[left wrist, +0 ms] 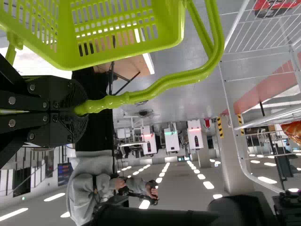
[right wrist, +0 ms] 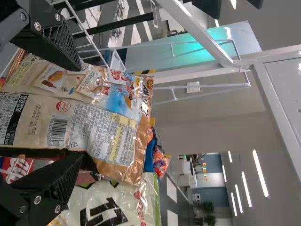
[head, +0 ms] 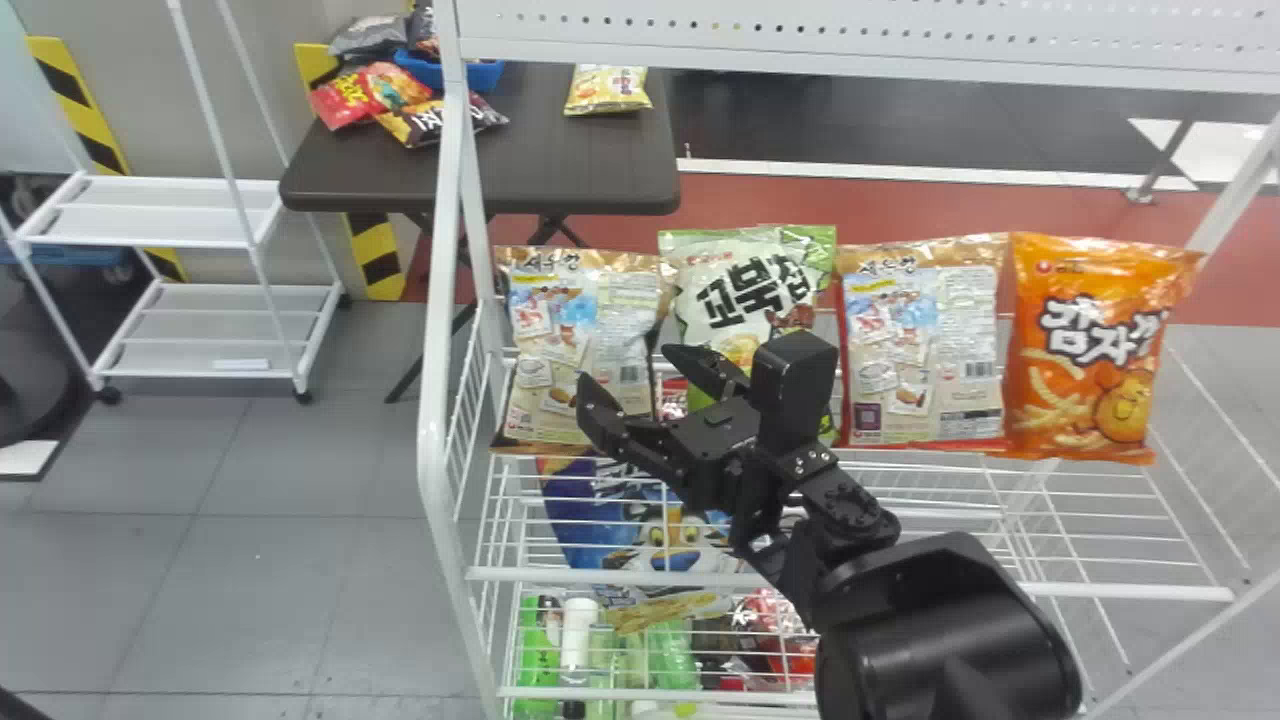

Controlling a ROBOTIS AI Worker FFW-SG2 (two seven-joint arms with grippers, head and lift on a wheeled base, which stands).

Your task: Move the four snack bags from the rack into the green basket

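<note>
Leftmost snack bag (head: 580, 345) upright on rack (head: 436, 400); likely light, slippery, crushable: pinch gently mid-sides. Right fingers (right wrist: 51, 40) spread astride it; left fingers (left wrist: 70, 96) pinching handle (left wrist: 141, 95) of green basket (left wrist: 176, 23).

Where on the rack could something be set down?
Bare: the wire shelf between the orange potato-snack bag and front rail, right of the arm. Crowded: the bag row, with the right pincer at the leftmost bag.
</note>
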